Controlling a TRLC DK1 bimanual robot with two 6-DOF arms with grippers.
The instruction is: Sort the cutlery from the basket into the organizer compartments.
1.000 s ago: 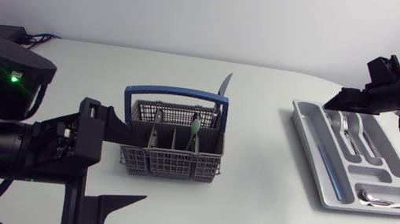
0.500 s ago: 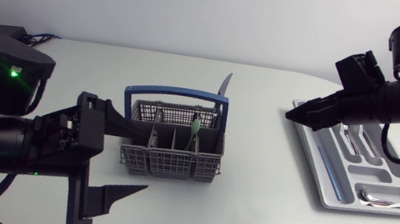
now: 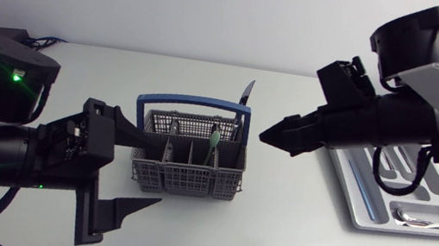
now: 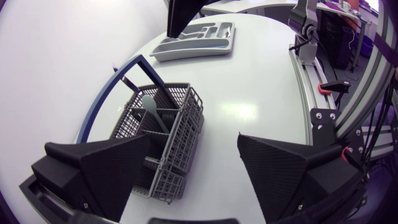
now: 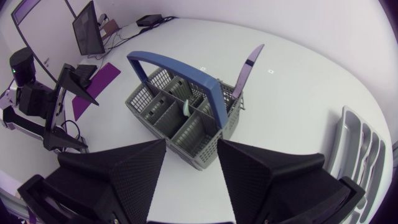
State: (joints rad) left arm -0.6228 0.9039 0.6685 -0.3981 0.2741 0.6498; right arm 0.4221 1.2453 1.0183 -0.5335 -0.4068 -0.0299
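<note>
Over at about 8 o'clock, the left arm hovers well above the white surface. Its pincer is spread wide and grips nothing. One finger runs along the basket's far left side and the other sits off its near left corner. I cannot tell whether either one touches the mesh.

The grey mesh basket stands upright near the middle of the surface, a little toward 9 o'clock. Its blue handle arches over it from end to end. A utensil with a pale green handle stands in one of the middle cells. A dark knife pokes up from the basket's 1 o'clock corner, its blade leaning out beyond the handle.

Just off the basket's 3 o'clock side, the right arm reaches in with its tip aimed toward 9 o'clock. Its pincer hangs above the surface, clear of the basket. The fingers are about half open and there is nothing between them.

At 3 o'clock lies the grey organizer, flat on the surface and well apart from the basket. The right arm crosses above its far end. A shiny spoon rests in the short crosswise compartment at the near end.
</note>
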